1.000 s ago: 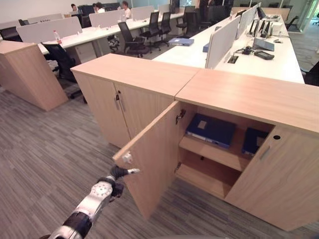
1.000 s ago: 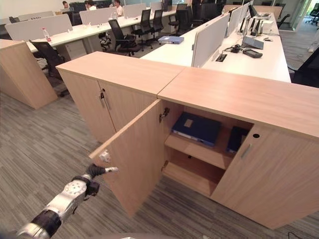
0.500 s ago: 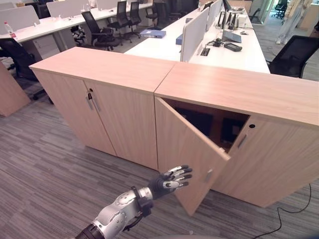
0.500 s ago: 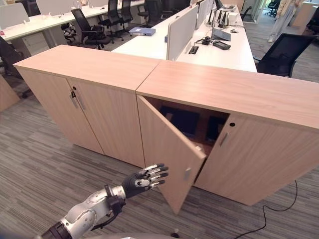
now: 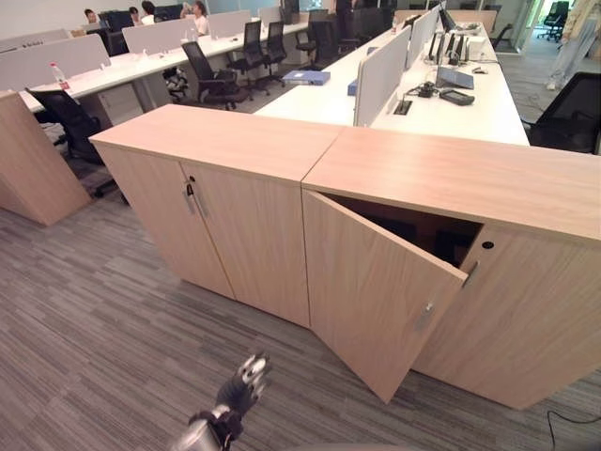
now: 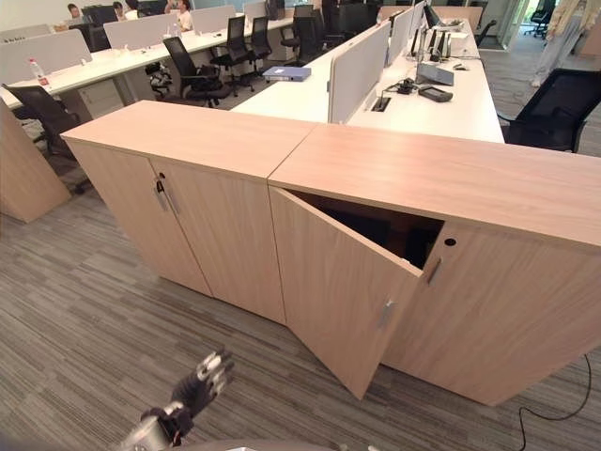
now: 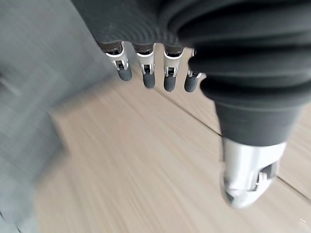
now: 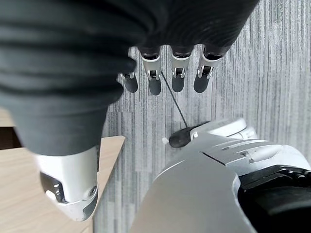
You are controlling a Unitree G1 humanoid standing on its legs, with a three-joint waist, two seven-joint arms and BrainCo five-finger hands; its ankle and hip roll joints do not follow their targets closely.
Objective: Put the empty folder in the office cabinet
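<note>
A: What's nearest?

B: The left robot hand [image 5: 246,374], low over the carpet [image 5: 84,310], fingers straight and spread, holding nothing. It is well apart from the cabinet [image 5: 526,310]. In its wrist view the right robot hand [image 8: 165,73] hangs over carpet too, fingers relaxed and empty.

A: Room to move?

B: Open carpet lies between the left robot hand and the door [image 5: 376,282]. That door stands partly ajar, its free edge swung out toward the floor space, a dark gap behind it.

A: And the folder?

B: The inside is too dark to make one out. I cannot tell where it is.

A: Beyond that?

B: A second cabinet [image 5: 197,188] with shut doors just beside on the left, then a long white desk [image 5: 441,103] with a divider [image 5: 380,66], chairs [image 5: 211,70] and seated people [image 5: 197,17] far back.
</note>
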